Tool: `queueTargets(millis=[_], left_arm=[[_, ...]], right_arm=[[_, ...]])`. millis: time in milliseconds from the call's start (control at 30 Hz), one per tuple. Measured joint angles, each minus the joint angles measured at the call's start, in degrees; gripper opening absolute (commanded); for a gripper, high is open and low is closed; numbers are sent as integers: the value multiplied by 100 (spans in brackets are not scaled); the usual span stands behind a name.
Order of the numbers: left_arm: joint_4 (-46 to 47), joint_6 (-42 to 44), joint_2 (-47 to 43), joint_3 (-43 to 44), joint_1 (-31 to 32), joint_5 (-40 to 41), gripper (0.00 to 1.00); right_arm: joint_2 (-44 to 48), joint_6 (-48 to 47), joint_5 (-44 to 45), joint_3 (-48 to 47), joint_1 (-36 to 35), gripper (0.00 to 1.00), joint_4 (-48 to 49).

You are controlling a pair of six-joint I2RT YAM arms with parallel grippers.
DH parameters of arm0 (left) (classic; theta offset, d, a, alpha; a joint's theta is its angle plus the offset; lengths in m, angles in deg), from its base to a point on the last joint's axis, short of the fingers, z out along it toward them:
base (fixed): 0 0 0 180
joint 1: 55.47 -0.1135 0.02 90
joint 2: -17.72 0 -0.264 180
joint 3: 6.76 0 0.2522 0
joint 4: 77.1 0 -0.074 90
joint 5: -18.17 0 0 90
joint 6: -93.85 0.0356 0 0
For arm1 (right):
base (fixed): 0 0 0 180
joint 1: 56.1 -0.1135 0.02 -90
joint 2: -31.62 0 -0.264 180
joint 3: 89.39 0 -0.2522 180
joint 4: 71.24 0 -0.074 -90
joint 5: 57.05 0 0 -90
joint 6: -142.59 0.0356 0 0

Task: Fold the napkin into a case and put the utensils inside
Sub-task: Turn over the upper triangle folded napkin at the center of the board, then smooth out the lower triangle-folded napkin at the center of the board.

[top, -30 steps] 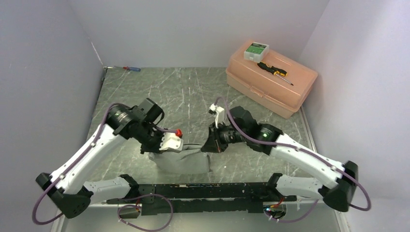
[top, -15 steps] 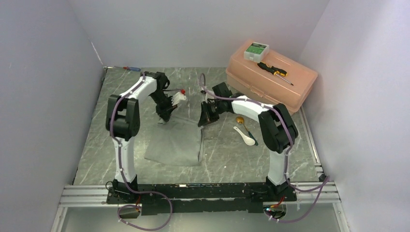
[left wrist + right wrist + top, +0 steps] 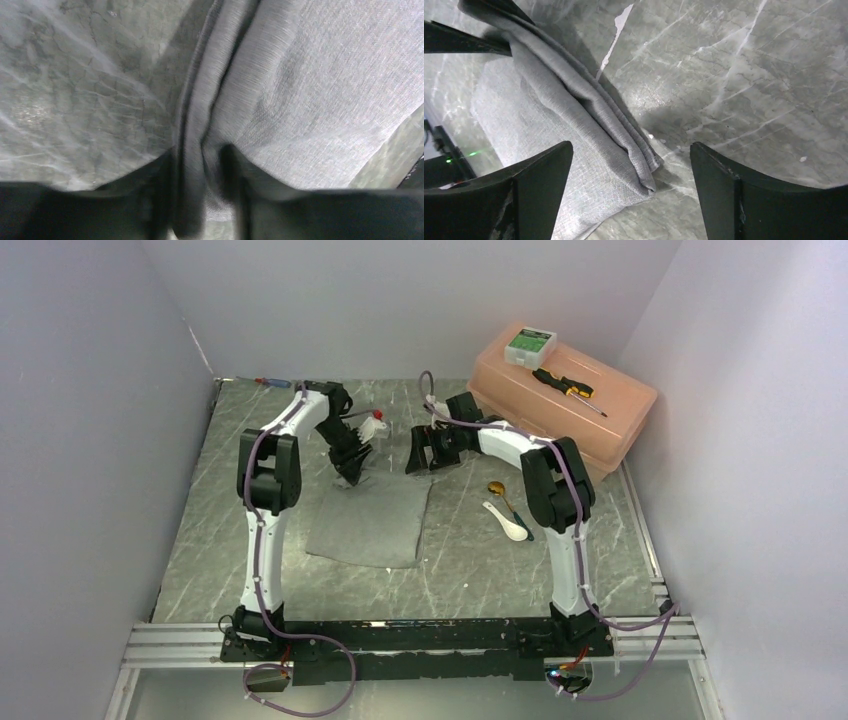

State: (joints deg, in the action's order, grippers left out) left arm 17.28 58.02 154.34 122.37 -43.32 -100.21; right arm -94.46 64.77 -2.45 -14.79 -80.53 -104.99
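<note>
Left hand [image 3: 350, 468]: astride a ridge of napkin [image 3: 372, 525] at its far-left corner; pinched or slack, you cannot tell. Napkin: folded flat, mid-tabletop [image 3: 230, 540]. Right hand [image 3: 424, 452]: released, wide over the far-right corner; both wrist views show stacked layers. Spoons [image 3: 510, 526]: right of napkin, nearer that hand, seen only from above.

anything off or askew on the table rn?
Minor: the napkin is bunched into a ridge along its far edge, between the left fingers, and its layers fan out unevenly at the corner below the open right fingers. Nothing spilled or damaged.
</note>
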Motion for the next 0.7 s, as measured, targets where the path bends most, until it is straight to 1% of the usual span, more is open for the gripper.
queueTargets(millis=[33, 67, 133, 300, 333, 433, 467, 500, 533, 567, 600, 633, 700], left_arm=[[9, -48, 0, 0, -20, -48, 78], [-7, -155, -17, 4, -44, -118, 82], [52, -282, -116, -28, -85, -184, 84], [726, -680, -216, -72, -289, -55, 84], [824, -739, -223, -70, -343, -24, 84], [1182, -901, -278, -129, -525, 173, 80], [1309, -933, -334, -212, -579, 240, 75], [1410, -949, -396, -313, -623, 297, 68], [1532, -984, -487, -461, -662, 343, 60], [1635, -1014, -579, -608, -680, 382, 56], [1727, -1036, -673, -763, -686, 409, 54], [1781, -1054, -737, -874, -682, 424, 52], [1917, -1060, -787, -1025, -647, 428, 51]], right_arm=[[61, -15, 157, 63, -9, 94, 114], [151, -13, 295, 186, -31, 93, 238], [365, -11, 616, 494, -87, 88, 402], [1067, -31, 1788, 1259, -391, 77, 564], [1207, -35, 1982, 1373, -492, 75, 588], [1574, -2, 2417, 1685, -769, 61, 765], [1652, 0, 2474, 1751, -839, 57, 793], [1718, 39, 2514, 1812, -903, 54, 826], [1740, 72, 2535, 1840, -942, 48, 852], [1740, 98, 2544, 1845, -951, 41, 870], [1725, 129, 2549, 1845, -946, 37, 879], [1703, 162, 2551, 1845, -931, 34, 881], [1635, 227, 2588, 1843, -896, 34, 905]])
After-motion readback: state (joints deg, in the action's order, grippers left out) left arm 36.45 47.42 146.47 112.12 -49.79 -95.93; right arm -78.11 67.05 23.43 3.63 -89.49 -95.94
